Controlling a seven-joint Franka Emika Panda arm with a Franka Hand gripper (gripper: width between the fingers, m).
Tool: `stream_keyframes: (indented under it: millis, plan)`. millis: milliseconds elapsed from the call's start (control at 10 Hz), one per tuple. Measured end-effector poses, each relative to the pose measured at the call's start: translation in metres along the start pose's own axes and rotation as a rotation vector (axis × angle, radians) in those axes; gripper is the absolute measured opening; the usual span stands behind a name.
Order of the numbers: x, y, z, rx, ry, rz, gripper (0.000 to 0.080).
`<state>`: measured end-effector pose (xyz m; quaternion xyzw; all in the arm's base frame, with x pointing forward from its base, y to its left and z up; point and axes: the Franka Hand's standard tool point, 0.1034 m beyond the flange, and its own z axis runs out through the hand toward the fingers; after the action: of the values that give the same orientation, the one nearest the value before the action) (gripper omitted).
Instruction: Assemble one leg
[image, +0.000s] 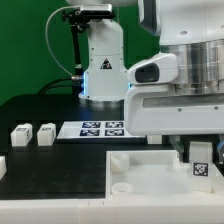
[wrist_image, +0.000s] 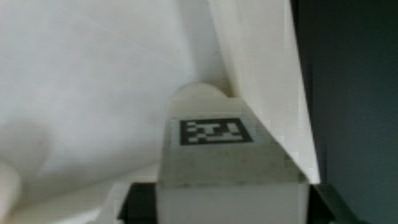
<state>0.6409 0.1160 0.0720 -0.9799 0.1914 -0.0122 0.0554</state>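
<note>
The end effector (image: 201, 158) is clenched on the leg (wrist_image: 221, 150), holding it upright with its tag facing outward, low over the white tray (image: 140, 172) at the front right of the tabletop (image: 40, 110). Two more legs (image: 33, 134) lie near the tabletop's left edge, with the marker board (image: 98, 128) just beside them.

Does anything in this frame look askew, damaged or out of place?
Nothing stands out. The leg sits straight between the fingers over the white tray. Two spare legs and the marker board lie on the table. No damage shows.
</note>
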Motion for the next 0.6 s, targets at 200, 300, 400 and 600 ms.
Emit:
stream_keyframes:
  millis: [200, 300, 400, 600]
  plan:
    - [0.0, 0.0, 0.0, 0.0, 0.0, 0.0, 0.0295]
    - [0.0, 0.0, 0.0, 0.0, 0.0, 0.0, 0.0295]
    - [0.0, 0.0, 0.0, 0.0, 0.0, 0.0, 0.0295]
    - [0.0, 0.0, 0.0, 0.0, 0.0, 0.0, 0.0295]
